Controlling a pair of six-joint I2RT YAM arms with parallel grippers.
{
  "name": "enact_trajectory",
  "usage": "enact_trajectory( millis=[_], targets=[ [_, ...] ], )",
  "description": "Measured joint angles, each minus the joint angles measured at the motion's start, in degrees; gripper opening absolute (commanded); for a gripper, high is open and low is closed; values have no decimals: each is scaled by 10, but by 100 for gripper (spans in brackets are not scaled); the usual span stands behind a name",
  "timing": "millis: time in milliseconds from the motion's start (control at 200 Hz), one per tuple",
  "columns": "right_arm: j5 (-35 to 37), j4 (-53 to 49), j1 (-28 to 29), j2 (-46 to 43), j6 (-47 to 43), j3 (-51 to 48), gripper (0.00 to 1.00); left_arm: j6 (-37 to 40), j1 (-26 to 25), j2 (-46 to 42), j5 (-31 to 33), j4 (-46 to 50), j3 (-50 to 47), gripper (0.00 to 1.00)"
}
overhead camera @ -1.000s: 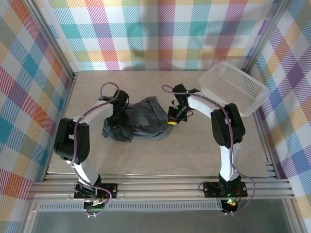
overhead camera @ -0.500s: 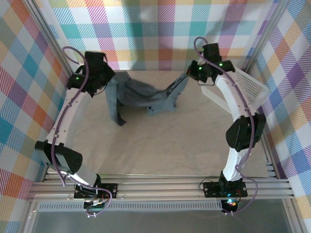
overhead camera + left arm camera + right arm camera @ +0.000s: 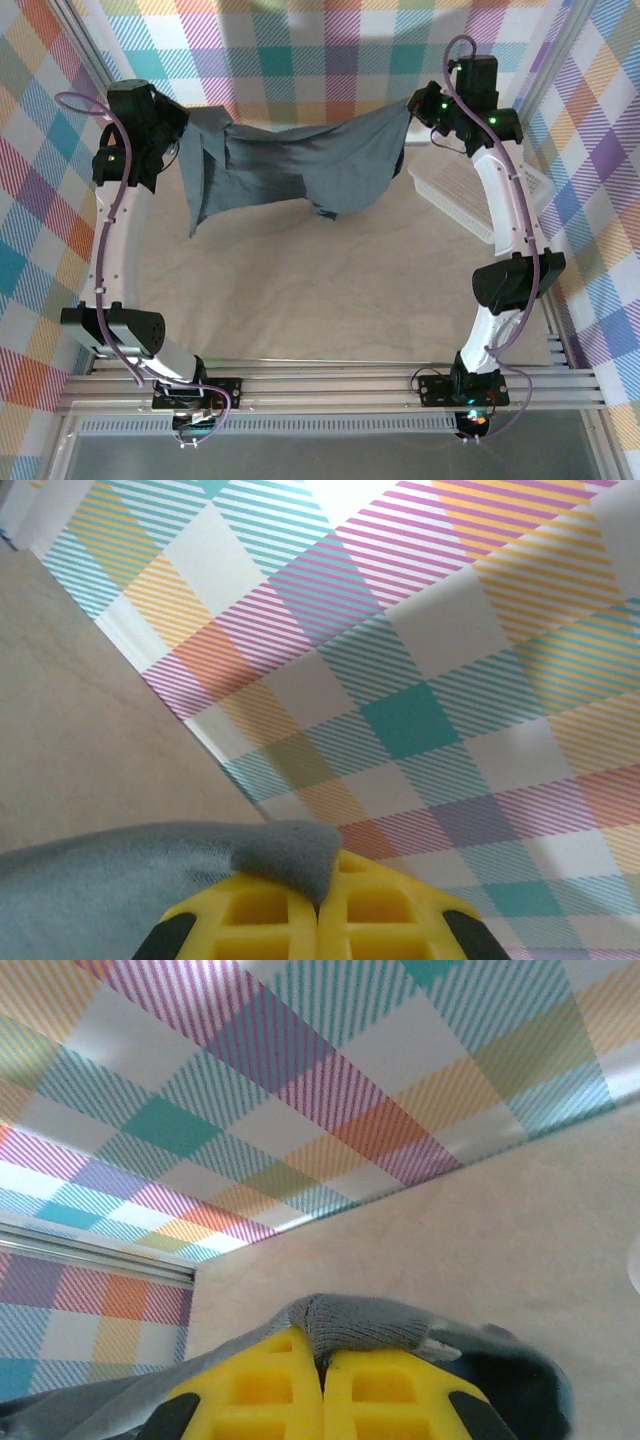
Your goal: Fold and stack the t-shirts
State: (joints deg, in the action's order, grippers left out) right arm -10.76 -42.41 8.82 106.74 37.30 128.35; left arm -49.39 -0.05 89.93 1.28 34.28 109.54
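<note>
A dark slate-grey t-shirt [image 3: 300,165] hangs stretched in the air between both raised arms, sagging in the middle, with a flap drooping at the lower left. My left gripper [image 3: 180,125] is shut on its left end; in the left wrist view a grey cloth corner [image 3: 290,855] is pinched between the yellow fingers [image 3: 385,915]. My right gripper [image 3: 412,108] is shut on the right end; the right wrist view shows a grey ribbed edge [image 3: 365,1322] clamped between the yellow fingers [image 3: 265,1390].
A white plastic mesh basket [image 3: 470,205] stands at the back right, partly behind the right arm. The pale wooden table [image 3: 330,290] lies below the hanging cloth. Plaid walls [image 3: 320,50] enclose the back and sides.
Both arms have lifted from the table centre up and apart toward the back corners, carrying the t-shirt from a crumpled heap into a stretched, hanging span.
</note>
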Motion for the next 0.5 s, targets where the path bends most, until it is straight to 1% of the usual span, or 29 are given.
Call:
enact_trajectory(
  millis=[345,420,500],
  targets=[
    [-50,19,-7,-5,-1,11,0,-42,4,112,-108,-44,54,0],
    [-52,22,-8,-16,-2,11,0,-59,2,154,-127,-52,90,0],
    [-51,24,-10,-38,-3,11,0,-76,-3,213,-147,-60,161,0]
  ],
)
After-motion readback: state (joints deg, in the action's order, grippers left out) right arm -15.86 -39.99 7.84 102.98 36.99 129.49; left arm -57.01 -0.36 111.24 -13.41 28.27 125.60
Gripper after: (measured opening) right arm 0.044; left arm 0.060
